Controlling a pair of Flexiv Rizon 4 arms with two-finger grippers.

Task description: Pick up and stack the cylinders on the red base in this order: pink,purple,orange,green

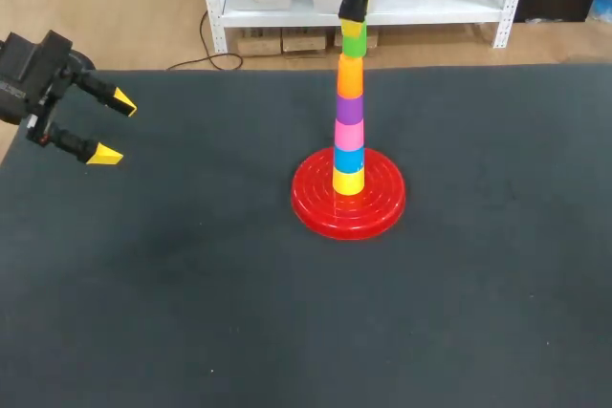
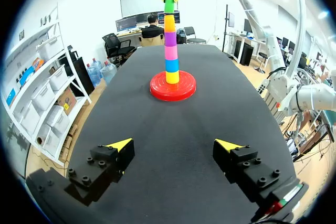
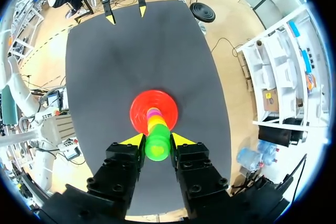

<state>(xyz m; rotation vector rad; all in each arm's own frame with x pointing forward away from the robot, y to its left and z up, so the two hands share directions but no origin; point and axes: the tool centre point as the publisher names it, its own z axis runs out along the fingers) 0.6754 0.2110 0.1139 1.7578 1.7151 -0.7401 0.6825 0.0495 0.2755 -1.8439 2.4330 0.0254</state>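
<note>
A tower stands on the red base [image 1: 316, 215]: yellow, blue, pink [image 1: 349, 133], purple [image 1: 349, 107] and orange, with the green cylinder [image 1: 354, 43] held just above. My right gripper [image 1: 353, 18] comes down from above and is shut on the green cylinder [image 3: 157, 148], a yellow tip on either side of it. In the right wrist view the red base [image 3: 137, 113] lies straight below the fingers. My left gripper [image 1: 116, 128] hangs open and empty over the table's far left. In its own view, the left gripper [image 2: 174, 144] faces the tower, with the red base [image 2: 157, 88] well ahead.
The dark table [image 1: 191, 284] holds nothing besides the base and tower. Its left edge runs close under my left arm.
</note>
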